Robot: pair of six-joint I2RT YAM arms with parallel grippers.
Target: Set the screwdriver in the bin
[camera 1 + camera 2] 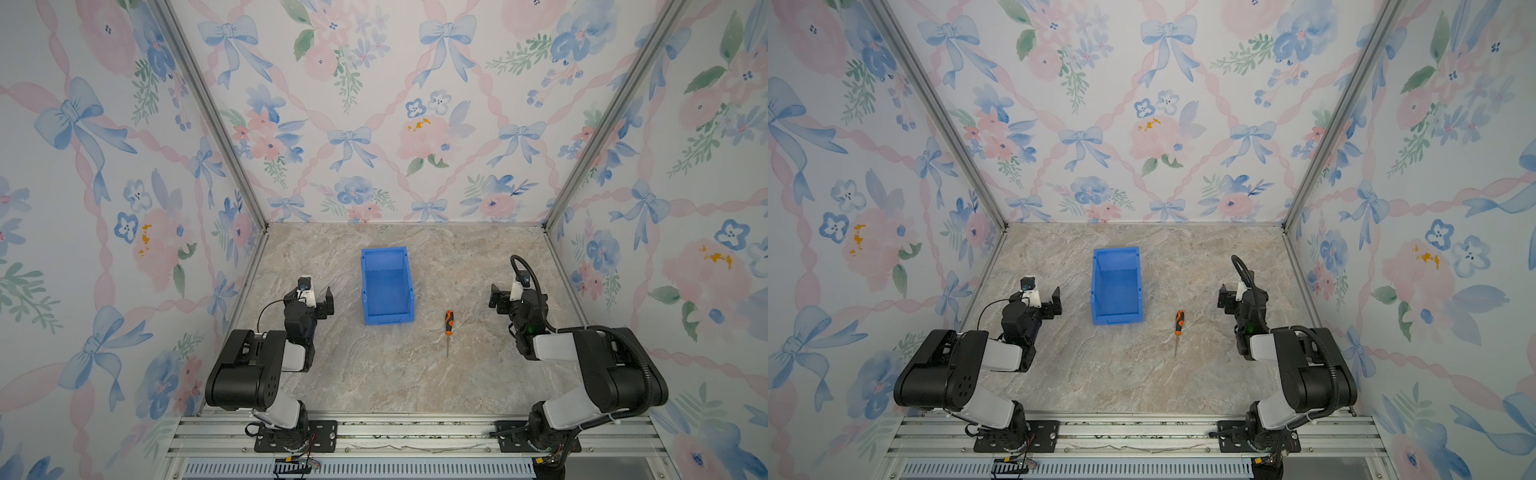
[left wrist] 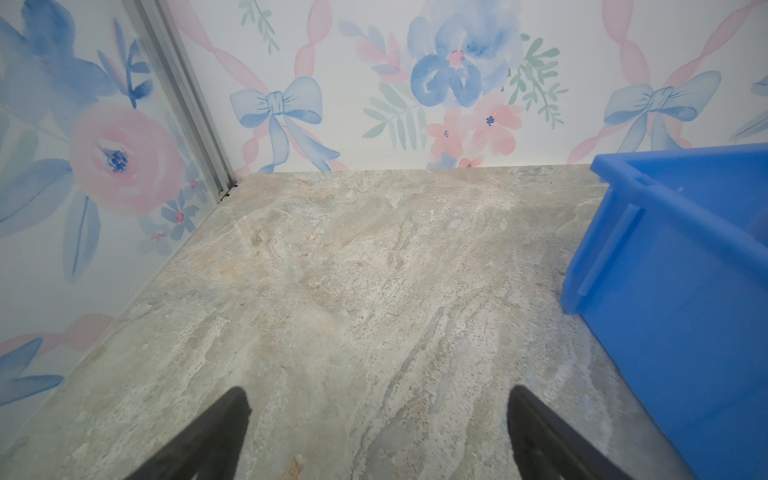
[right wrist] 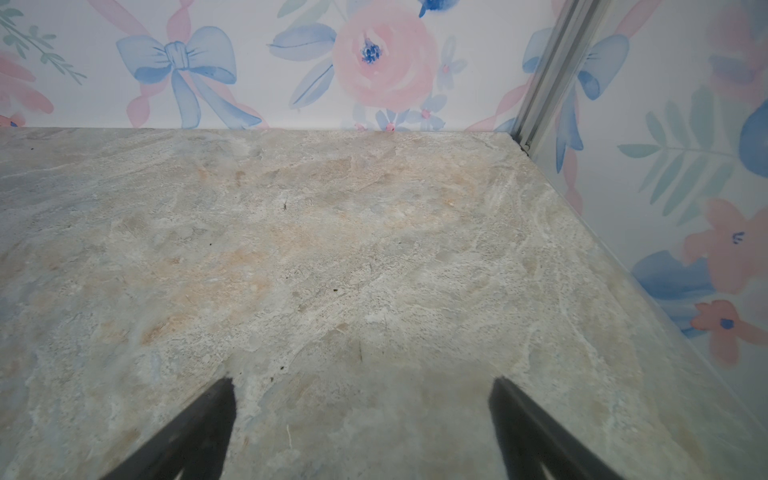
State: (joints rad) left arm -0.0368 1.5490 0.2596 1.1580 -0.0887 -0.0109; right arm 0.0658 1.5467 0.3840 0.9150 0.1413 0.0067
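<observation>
Floral walls (image 1: 374, 124) | marble-look tabletop (image 1: 374, 374) bears bin (image 1: 388, 319), screwdriver (image 1: 449, 324) | left gripper (image 2: 379, 392), right gripper (image 3: 363, 381) spread, empty

The bin (image 1: 364, 282) stands in the middle of the table (image 1: 395, 382), open on top with nothing over it. The screwdriver (image 1: 449, 323) lies flat near its front right corner (not touching), with bare table all round. Nothing stands between it and the right end effector (image 3: 365, 386). Flowery walls (image 1: 415, 104) shut in three sides.

bin (image 2: 665, 291) cropped, screwdriver (image 1: 448, 331) tip perhaps indistinct
</observation>
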